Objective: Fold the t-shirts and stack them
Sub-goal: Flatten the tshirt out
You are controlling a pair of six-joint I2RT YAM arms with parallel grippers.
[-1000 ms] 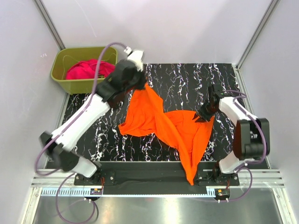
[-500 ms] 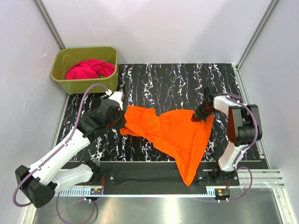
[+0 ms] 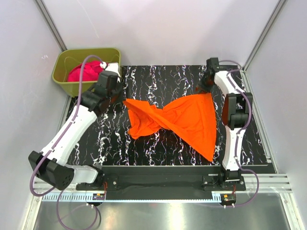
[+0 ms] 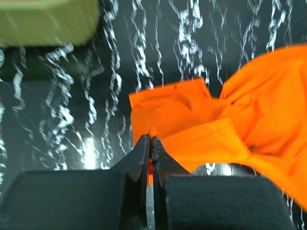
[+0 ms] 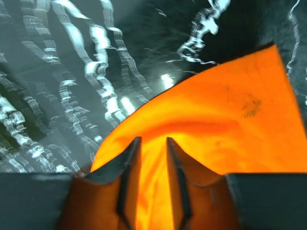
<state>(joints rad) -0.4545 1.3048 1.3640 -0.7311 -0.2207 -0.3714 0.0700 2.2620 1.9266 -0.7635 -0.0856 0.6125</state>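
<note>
Plainly the job is at an early stage. One orange t-shirt (image 3: 187, 122) lies near the middle of the dark marbled table (image 3: 163, 76), stretched out between the arms but twisted at its waist. Its left half is bunched in folds and its right half is drawn into a flat triangle that tapers toward five o'clock. No fold has been made in it yet, by my reading. It first needs to be pulled square and laid flat.

The left gripper (image 3: 120, 97) sits at the shirt's ten o'clock corner, its jaws pressed together on a thin bit of orange hem. The right gripper (image 3: 206, 91) is at the two o'clock corner. Its wrist view shows orange cloth lying smooth beneath the two parted fingers (image 5: 128, 163), so I take it as letting go of that corner.

The second garment, a magenta-pink t-shirt (image 3: 79, 74), lies crumpled inside the olive-green tub (image 3: 64, 56) at ten o'clock of the table, well apart from the orange one and touched by neither gripper.

Counted: two t-shirts, one tub, two grippers. Both folds and the stacking are left to do — nearly the whole job.
</note>
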